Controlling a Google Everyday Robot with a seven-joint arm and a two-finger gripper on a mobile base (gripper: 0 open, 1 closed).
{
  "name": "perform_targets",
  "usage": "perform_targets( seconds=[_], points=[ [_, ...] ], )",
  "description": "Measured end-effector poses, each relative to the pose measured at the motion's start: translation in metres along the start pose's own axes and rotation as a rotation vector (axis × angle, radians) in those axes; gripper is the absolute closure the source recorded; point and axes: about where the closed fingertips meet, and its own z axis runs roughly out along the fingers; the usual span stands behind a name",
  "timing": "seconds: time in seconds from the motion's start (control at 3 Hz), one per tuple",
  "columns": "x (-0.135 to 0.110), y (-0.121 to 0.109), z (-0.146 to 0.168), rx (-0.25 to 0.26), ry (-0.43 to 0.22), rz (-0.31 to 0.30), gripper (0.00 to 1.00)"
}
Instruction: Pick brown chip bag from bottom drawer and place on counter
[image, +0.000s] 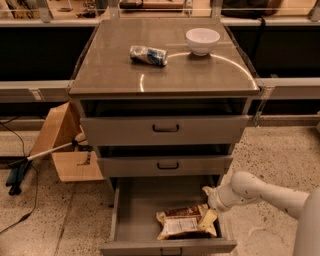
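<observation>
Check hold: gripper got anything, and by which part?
Cannot tell. The gripper is low in the bottom drawer at the right end of the brown chip bag, which lies flat on the drawer floor.
</observation>
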Motion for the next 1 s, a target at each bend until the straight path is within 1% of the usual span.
perform_targets(
  seconds=[0.33, 0.67, 1.0],
  points=[
    [0.014, -0.004, 0.027, -0.026, 0.004, 0.016, 0.00],
    [0.025, -0.007, 0.047, -0.035, 0.011, 0.026, 0.00],
    [0.036, -0.007, 0.066, -0.032, 0.029, 0.032, 0.00]
  ],
)
